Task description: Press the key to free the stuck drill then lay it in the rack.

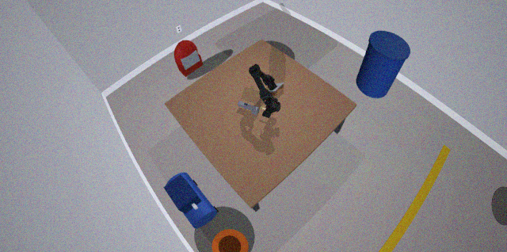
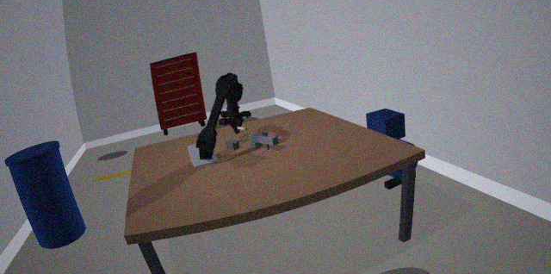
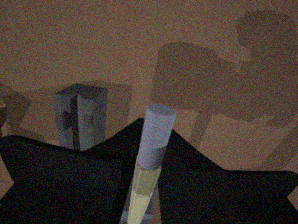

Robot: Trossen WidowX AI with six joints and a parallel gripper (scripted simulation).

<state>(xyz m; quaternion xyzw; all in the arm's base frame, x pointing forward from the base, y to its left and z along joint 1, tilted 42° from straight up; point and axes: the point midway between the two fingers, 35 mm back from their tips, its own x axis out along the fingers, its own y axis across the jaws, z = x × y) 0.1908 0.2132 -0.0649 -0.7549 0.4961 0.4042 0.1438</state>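
Thin pale-yellow and grey drill (image 2: 242,128) (image 3: 156,142) gripped, above tabletop
Black two-finger gripper (image 1: 266,115) (image 2: 236,129) (image 3: 150,125) was nearly closed on it; grey blocky fixture (image 1: 249,107) (image 2: 263,140) sat just beside; drill leaned between the fingers, so a tilted lowering could have jammed or dropped it; key unclear.

The drill (image 1: 262,108) (image 2: 242,128) (image 3: 152,145) is a slim round rod, blue-grey toward one end and pale yellow farther along, held tilted between the fingers of the gripper (image 1: 264,112) (image 2: 238,129) (image 3: 150,125). In the exterior view it shows above the tabletop. Of the small grey pieces (image 1: 248,107) (image 2: 263,140) (image 3: 90,120) on the table, which is the key and which the rack cannot be told.
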